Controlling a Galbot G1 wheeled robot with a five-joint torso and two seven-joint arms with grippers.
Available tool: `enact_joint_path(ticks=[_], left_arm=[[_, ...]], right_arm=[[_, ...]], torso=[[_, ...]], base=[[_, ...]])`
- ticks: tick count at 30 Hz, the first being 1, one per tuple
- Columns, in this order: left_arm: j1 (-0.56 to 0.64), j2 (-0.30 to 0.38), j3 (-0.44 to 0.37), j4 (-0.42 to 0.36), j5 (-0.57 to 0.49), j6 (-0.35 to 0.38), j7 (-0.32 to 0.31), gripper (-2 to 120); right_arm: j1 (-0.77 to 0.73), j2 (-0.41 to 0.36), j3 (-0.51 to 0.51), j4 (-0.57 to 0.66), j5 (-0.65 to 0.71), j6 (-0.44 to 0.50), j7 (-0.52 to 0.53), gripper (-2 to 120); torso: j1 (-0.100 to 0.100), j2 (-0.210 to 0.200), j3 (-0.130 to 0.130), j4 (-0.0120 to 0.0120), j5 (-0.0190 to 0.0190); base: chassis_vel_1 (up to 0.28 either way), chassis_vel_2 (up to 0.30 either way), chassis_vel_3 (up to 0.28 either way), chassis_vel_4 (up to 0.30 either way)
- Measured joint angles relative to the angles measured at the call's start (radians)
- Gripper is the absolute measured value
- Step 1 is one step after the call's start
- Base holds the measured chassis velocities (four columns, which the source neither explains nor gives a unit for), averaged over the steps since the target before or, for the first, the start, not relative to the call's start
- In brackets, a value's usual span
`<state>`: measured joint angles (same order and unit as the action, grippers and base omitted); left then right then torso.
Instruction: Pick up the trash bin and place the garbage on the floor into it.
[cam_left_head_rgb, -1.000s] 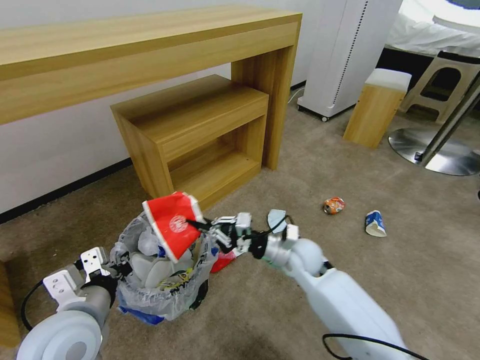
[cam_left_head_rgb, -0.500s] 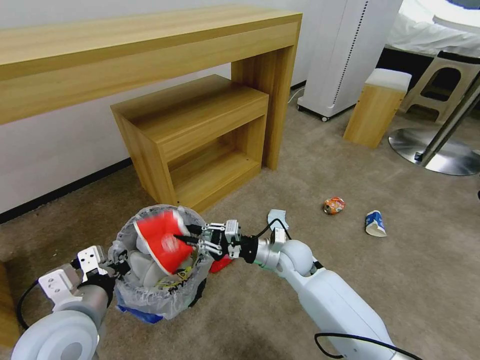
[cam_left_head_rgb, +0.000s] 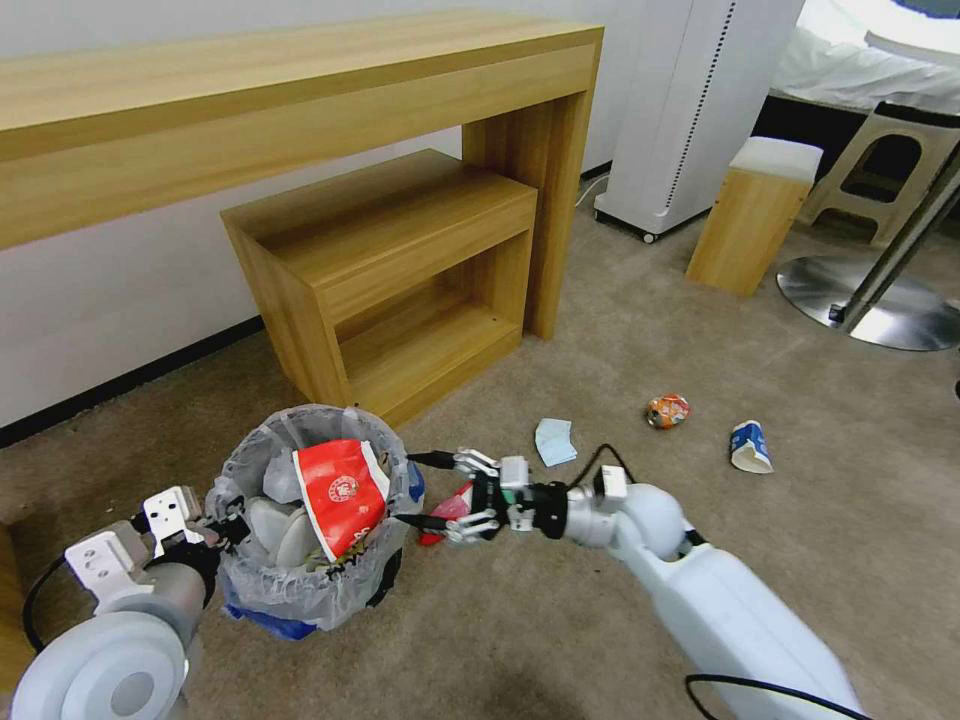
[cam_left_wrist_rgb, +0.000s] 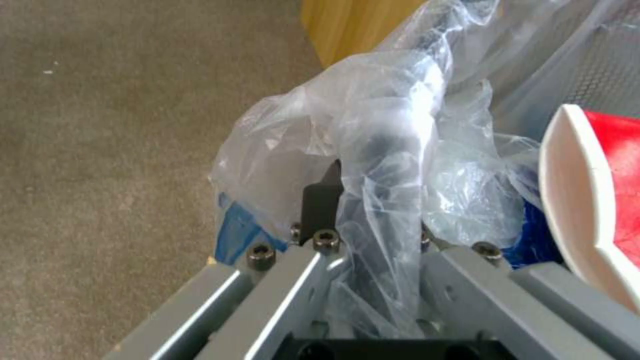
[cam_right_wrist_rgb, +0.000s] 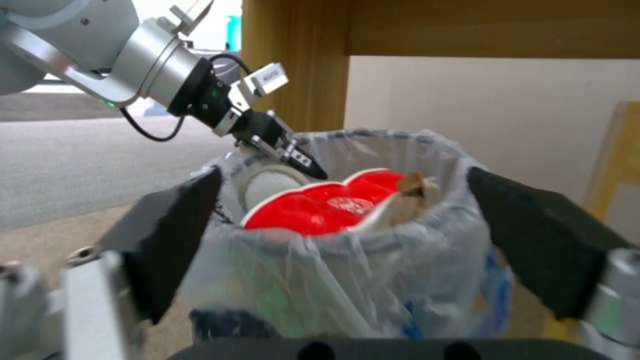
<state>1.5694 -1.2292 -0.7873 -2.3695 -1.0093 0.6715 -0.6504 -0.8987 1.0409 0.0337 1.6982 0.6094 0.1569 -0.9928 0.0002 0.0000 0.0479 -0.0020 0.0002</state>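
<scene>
Trash bin (cam_left_head_rgb: 305, 560) is sitting on the beige floor (cam_left_head_rgb: 600, 620), w/ left gripper (cam_left_head_rgb: 222, 517) clamping its bagged rim. Right gripper (cam_left_head_rgb: 432, 492) is hovering just beside it, jaws wide, holding nothing. Red paper cup (cam_left_head_rgb: 340, 495) is leaning high in the bin and is maybe tipping out if the bin is tilting. Orange can (cam_left_head_rgb: 667, 410), paper cup (cam_left_head_rgb: 750, 446) & blue tissue (cam_left_head_rgb: 555, 441) are lying near the wooden desk (cam_left_head_rgb: 300, 90).

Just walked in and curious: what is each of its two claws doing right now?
Left gripper: shut on the rim of the trash bin.
Right gripper: open, holding nothing, beside the bin; the red paper cup sits inside.
</scene>
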Motion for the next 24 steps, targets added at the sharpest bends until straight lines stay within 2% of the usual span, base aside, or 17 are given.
enact_joint_path(ticks=[3, 18, 24], left_arm=[[-0.002, 0.001, -0.002, 0.002, -0.002, 0.000, 0.000, 0], [-0.002, 0.004, -0.011, 0.009, -0.005, 0.000, 0.000, 0], [-0.001, 0.000, -0.019, 0.009, -0.070, 0.022, -0.042, 0]], right_arm=[[-0.011, -0.017, 0.026, 0.013, -0.001, -0.001, 0.016, 100], [-0.029, -0.026, 0.051, 0.005, -0.016, 0.003, 0.036, 100], [-0.026, -0.007, 0.049, -0.045, -0.022, 0.010, 0.036, 100]], torso=[[0.000, 0.000, 0.000, 0.0000, -0.0001], [0.000, 0.000, 0.000, 0.0000, -0.0003], [0.000, 0.000, 0.000, 0.0000, -0.0003]], base=[[0.000, 0.000, 0.000, 0.000], [0.000, 0.000, 0.000, 0.000], [0.000, 0.000, 0.000, 0.000]])
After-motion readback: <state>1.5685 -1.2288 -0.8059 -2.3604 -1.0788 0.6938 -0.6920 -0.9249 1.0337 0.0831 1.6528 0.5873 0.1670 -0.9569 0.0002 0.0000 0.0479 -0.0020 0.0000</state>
